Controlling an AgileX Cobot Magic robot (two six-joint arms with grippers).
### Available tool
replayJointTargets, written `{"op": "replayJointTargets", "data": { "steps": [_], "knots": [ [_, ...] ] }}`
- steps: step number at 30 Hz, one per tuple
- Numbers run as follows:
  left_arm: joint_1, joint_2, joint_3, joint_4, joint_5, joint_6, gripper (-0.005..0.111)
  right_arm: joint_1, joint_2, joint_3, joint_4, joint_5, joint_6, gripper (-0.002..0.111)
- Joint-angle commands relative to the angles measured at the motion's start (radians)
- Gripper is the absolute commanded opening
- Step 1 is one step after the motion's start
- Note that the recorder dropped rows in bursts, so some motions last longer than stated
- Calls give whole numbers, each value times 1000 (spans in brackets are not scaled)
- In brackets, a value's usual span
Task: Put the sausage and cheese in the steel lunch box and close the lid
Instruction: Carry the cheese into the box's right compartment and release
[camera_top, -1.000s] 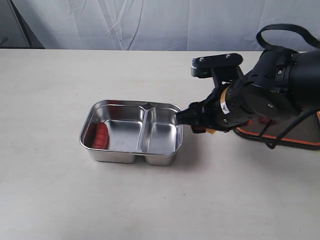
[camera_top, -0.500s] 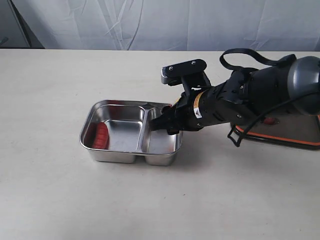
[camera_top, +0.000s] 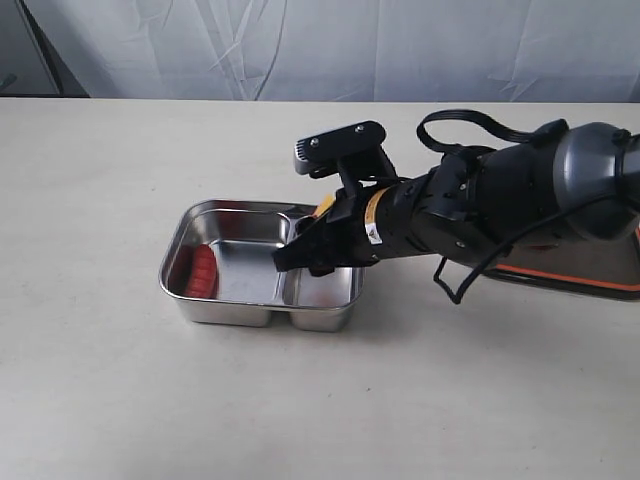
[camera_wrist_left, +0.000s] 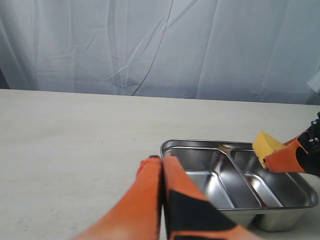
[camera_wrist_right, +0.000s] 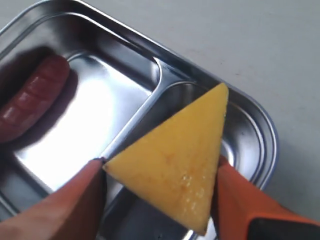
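cheese (camera_wrist_right: 180, 145) is clamped between the fingers of the right gripper (camera_wrist_right: 157, 167), just over the divider of the lunch box (camera_top: 230, 310) below, likely so it drops into the small compartment, clear of the sausage (camera_wrist_right: 35, 100) lying beyond the fingertips. the left gripper (camera_wrist_left: 162, 167) hangs closed and empty.

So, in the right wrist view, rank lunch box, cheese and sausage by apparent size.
1. lunch box, largest.
2. cheese, though held nearest the camera, which inflates it.
3. sausage, smallest, partly cut off by the frame edge.
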Motion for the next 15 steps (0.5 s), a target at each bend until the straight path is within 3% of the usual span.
{"op": "replayJointTargets", "data": {
  "steps": [1,4,11,15],
  "knots": [
    [-8,-5,5,0,-7,1,0,-1,1,-5,15,58,-8,-1],
    [-8,-5,5,0,-7,1,0,-1,1,-5,15,79,-8,9],
    [-6,-5,5,0,-7,1,0,-1,1,-5,6,36,-8,51],
    [-6,-5,5,0,-7,1,0,-1,1,-5,8,21,-8,56]
  ]
}}
